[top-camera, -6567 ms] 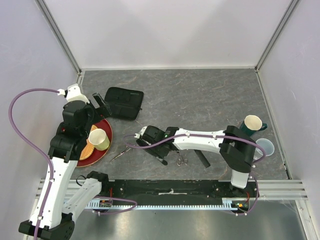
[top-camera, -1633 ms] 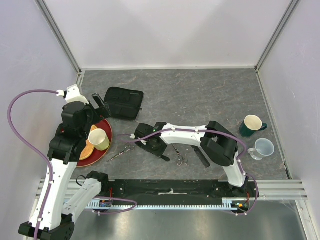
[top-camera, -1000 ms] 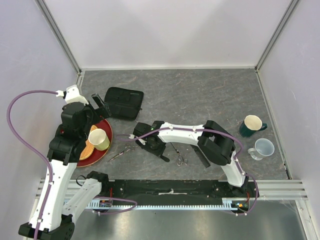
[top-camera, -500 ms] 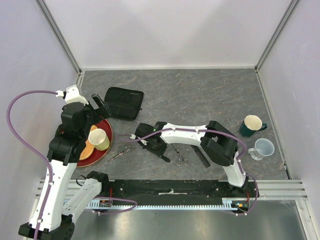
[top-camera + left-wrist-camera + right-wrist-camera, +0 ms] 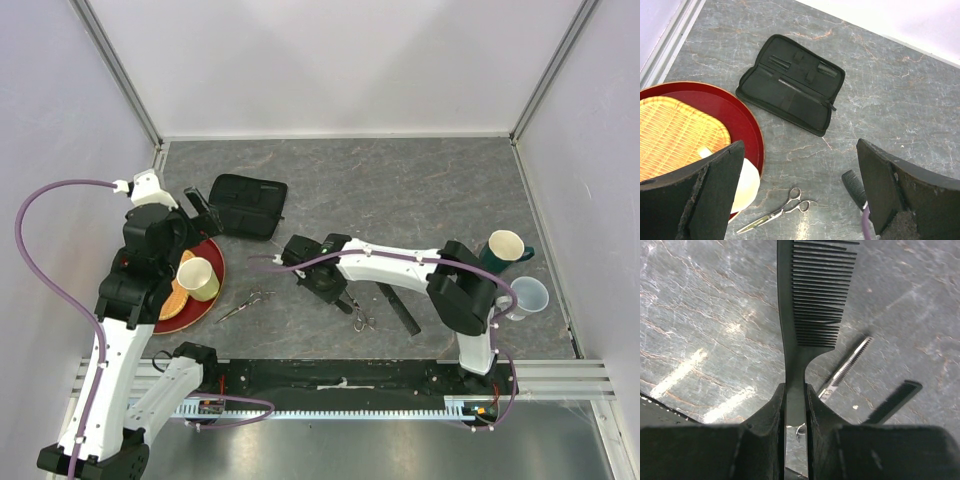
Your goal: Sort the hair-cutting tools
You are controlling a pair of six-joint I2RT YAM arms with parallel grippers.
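I count two pairs of small silver scissors (image 5: pixel 245 304), the second pair (image 5: pixel 358 320) lying farther right. There are two black combs: one handled comb (image 5: pixel 810 305) and one straight comb (image 5: pixel 400 308). There is one black zip case (image 5: pixel 247 205), lying open. I see one round red tray (image 5: pixel 735 112), one woven mat (image 5: pixel 680 130) and one pale yellow cup (image 5: pixel 198 278). Over on the right there are two more drinking vessels: one dark green mug (image 5: pixel 503 250) and one translucent cup (image 5: pixel 527 295).
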